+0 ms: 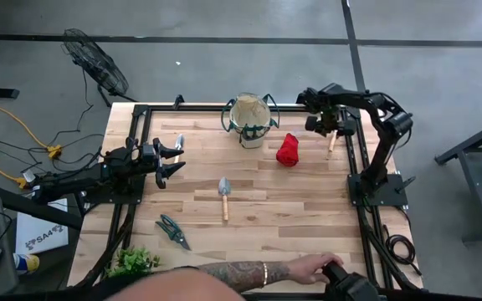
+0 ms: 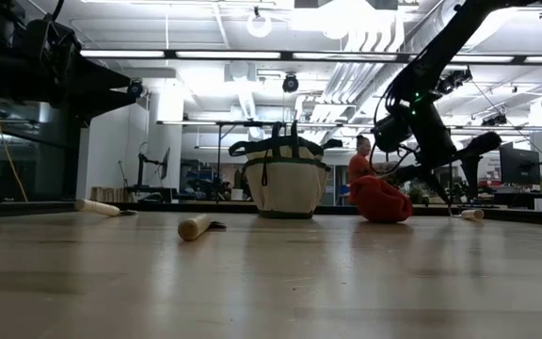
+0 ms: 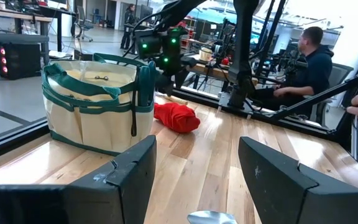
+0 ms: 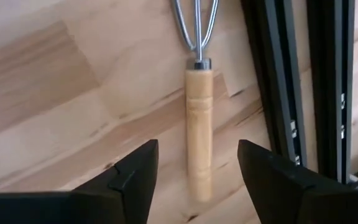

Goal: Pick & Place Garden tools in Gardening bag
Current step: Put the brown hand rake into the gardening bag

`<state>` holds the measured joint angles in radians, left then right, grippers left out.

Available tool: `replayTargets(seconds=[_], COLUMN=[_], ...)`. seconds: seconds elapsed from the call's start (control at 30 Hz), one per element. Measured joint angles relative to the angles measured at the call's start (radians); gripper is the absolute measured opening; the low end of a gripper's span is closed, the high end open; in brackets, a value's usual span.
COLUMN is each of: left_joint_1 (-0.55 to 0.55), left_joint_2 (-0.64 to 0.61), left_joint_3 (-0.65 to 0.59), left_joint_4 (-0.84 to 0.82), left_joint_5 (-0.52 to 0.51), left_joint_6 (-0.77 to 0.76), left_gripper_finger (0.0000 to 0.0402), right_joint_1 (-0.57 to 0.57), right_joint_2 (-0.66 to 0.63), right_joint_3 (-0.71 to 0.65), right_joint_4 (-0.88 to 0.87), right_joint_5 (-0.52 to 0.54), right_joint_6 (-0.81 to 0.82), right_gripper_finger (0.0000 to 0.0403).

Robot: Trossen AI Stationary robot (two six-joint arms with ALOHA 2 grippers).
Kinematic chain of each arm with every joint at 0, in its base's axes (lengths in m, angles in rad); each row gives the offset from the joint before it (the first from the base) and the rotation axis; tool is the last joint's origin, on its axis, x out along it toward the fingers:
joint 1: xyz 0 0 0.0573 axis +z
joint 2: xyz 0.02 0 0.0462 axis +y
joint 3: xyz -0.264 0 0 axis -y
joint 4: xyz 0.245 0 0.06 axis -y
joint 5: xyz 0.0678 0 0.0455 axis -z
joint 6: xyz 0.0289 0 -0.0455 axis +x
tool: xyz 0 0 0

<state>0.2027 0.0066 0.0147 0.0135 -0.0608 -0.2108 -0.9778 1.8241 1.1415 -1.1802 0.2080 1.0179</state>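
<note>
The right gripper (image 4: pixel 194 180) hovers with jaws apart over the wooden-handled steel hand fork (image 4: pixel 199 124), while the left gripper (image 3: pixel 194 180) waits, jaws apart, facing the beige canvas gardening bag (image 3: pixel 95 109).

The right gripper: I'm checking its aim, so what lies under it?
Under the open right gripper lies the hand fork on the bare table, beside the frame rail. Its tine tips run out of view.

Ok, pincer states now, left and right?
Left pincer: open, holding nothing.
Right pincer: open above the hand fork, not gripping it.
</note>
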Motion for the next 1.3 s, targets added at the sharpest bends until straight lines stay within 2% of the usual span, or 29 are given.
replayTargets(seconds=[0.23,0.73,0.87,1.03,1.3], left_joint_1=[0.0,0.0,0.0,0.0,0.0], left_joint_2=[0.0,0.0,0.0,0.0,0.0], left_joint_3=[0.0,0.0,0.0,0.0,0.0], left_joint_4=[0.0,0.0,0.0,0.0,0.0], left_joint_5=[0.0,0.0,0.0,0.0,0.0], left_joint_6=[0.0,0.0,0.0,0.0,0.0], left_gripper_finger=[0.0223,0.0223,0.0223,0.0223,0.0223], right_joint_1=[-0.033,-0.022,-0.01,-0.007,-0.012], right_joint_2=[0.033,0.033,0.032,0.032,0.03], right_joint_3=[-0.001,-0.006,-0.045,-0.103,-0.112], right_joint_4=[0.053,-0.001,-0.045,-0.013,0.056], right_joint_5=[-0.068,-0.08,-0.078,-0.083,-0.106], right_joint_6=[-0.04,-0.019,-0.001,-0.001,-0.054], right_gripper_finger=[0.0215,0.0215,0.0215,0.0215,0.0215])
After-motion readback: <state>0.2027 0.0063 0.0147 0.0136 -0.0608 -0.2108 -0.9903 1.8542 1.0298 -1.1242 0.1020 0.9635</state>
